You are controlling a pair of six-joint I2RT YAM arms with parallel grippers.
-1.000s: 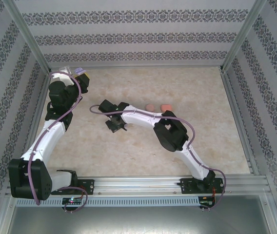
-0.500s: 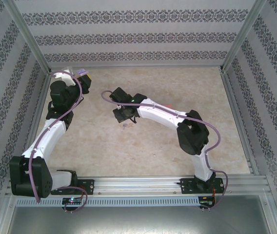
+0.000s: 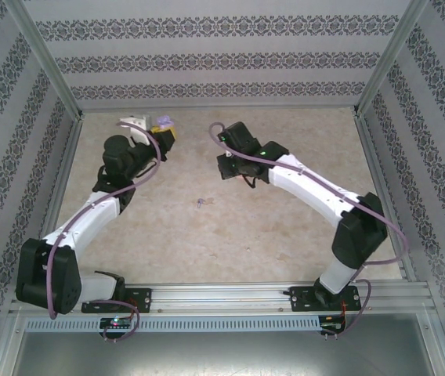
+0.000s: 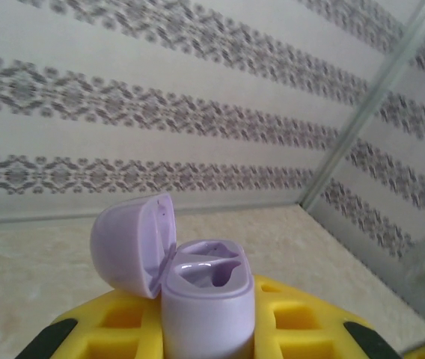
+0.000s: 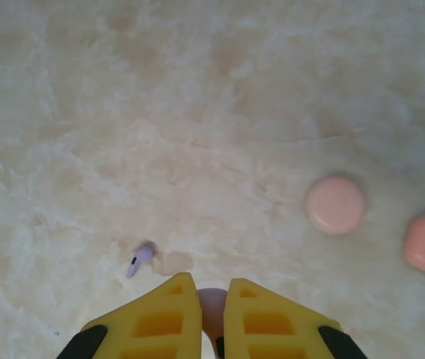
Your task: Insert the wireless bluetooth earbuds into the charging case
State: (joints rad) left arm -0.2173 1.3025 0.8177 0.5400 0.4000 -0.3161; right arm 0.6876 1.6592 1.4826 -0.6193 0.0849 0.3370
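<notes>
Both arms had shifted since a second earlier, the right one farther from the middle of the beige marbled counter (image 5: 197, 112). The left pincer (image 3: 163, 131) was clenched on a lilac plastic charging case (image 4: 206, 299) with its lid hinged open. The right pincer (image 5: 212, 290) pinched a tiny pale earbud (image 5: 212, 307). A small purple stemmed earbud (image 5: 139, 259) lay loose near its tips.

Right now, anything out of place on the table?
One purple earbud lies loose on the table, apart from the open purple case held by the left gripper. The right gripper pinches a small pale item, too hidden to identify. No damage visible.
</notes>
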